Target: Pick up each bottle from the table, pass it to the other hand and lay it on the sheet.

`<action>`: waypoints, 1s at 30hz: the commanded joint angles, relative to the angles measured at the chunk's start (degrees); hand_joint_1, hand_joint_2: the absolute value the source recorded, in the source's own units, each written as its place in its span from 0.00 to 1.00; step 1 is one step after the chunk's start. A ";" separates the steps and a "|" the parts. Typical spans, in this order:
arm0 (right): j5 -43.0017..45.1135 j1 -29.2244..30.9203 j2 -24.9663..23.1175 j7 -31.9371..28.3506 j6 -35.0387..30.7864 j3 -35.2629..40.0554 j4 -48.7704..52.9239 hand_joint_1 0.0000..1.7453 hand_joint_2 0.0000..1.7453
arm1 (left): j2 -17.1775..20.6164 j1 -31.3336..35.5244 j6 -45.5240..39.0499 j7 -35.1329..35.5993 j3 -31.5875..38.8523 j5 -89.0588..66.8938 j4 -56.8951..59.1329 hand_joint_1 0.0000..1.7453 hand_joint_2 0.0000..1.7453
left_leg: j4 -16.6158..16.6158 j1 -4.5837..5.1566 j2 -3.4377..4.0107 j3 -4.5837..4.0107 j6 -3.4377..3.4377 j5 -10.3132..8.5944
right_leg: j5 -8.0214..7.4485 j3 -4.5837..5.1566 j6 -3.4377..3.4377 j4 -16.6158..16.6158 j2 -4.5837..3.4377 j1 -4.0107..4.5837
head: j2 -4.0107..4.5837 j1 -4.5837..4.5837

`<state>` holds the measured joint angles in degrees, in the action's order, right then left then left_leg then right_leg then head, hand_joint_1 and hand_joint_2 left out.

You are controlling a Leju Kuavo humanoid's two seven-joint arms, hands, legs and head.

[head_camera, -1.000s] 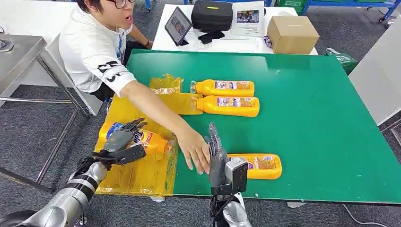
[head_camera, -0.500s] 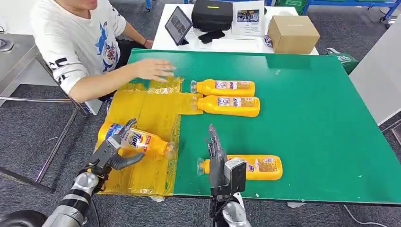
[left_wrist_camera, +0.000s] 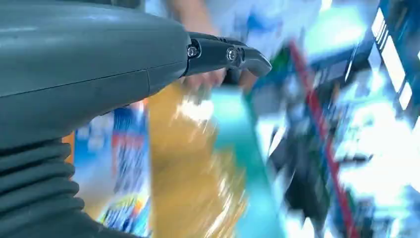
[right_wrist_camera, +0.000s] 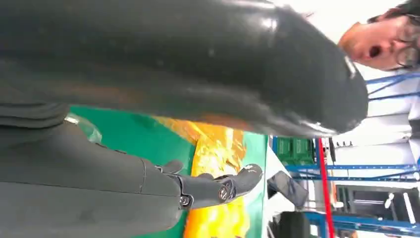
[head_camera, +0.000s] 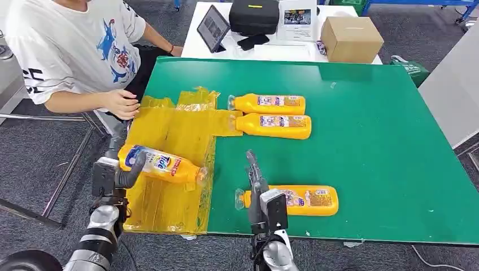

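Nearby, left robot hand (head_camera: 121,169) beside bottle (head_camera: 161,164) — on yellow sheet (head_camera: 169,135)

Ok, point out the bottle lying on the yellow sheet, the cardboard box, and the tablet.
Bottle on the sheet (head_camera: 161,164): head view, on its label.
Cardboard box (head_camera: 351,38): head view, on its top face.
Tablet (head_camera: 212,28): head view, on its screen.

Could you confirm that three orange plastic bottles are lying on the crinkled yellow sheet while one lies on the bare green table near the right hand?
Not quite: in the head view just one orange plastic bottle lies fully on the crinkled yellow sheet.
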<state>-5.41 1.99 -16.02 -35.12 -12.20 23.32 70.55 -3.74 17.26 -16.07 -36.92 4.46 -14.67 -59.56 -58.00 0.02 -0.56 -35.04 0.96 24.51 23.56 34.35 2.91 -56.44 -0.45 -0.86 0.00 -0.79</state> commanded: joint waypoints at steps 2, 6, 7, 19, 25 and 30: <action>-6.12 1.40 5.39 2.39 -2.64 -0.59 4.20 0.00 1.00 | -4.75 0.21 -6.68 -1.91 3.03 0.08 -7.67 0.00 1.00 | -0.02 -0.04 -0.06 -0.02 -0.01 0.02 | 0.02 -0.02 -0.04 0.04 0.12 0.06 | 0.00 0.02; -11.92 0.88 8.09 2.89 -6.28 -1.46 8.72 0.00 1.00 | -5.92 -1.40 -8.41 -3.08 2.85 2.35 -11.63 0.00 1.00 | -0.03 -0.10 0.00 -0.04 -0.03 0.07 | 0.03 -0.04 -0.08 0.08 0.09 0.12 | 0.00 0.02; -13.48 0.56 9.06 3.91 -6.54 -2.06 10.55 0.00 1.00 | -6.20 -2.14 -8.31 -2.77 2.56 3.34 -12.90 0.00 1.00 | -0.01 -0.03 -0.03 -0.14 -0.01 0.02 | 0.01 0.10 -0.03 0.04 0.09 0.04 | 0.00 0.00; -31.31 -1.39 24.87 22.10 6.12 -3.59 17.65 0.00 1.00 | -6.96 -10.41 0.87 3.10 -4.41 2.51 -8.87 0.00 1.00 | 0.00 0.01 -0.06 0.03 0.01 0.13 | 0.08 -0.11 -0.06 0.17 0.15 0.00 | 0.00 0.00; -28.51 0.90 33.19 25.08 14.58 -3.69 13.91 0.00 1.00 | -7.05 -8.81 1.79 3.06 -5.95 -0.69 -3.99 0.00 1.00 | 0.02 0.10 -0.10 -0.17 0.09 0.07 | 0.01 0.11 0.01 0.16 0.15 -0.09 | 0.00 0.02; -28.50 1.08 33.00 25.06 14.60 -3.59 13.90 0.00 1.00 | -7.01 -8.61 1.83 3.06 -5.91 -0.69 -3.89 0.00 1.00 | 0.01 0.11 0.01 -0.10 0.05 0.13 | 0.01 0.04 -0.03 0.15 0.09 -0.07 | 0.00 0.04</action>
<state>-34.23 0.38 12.07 -10.45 1.58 19.06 87.71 -10.53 6.51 -14.38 -34.08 -0.06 -15.17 -69.38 -58.03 0.18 -0.53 -35.34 1.07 24.59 23.53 34.63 2.97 -56.36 -0.45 -0.99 0.00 -0.74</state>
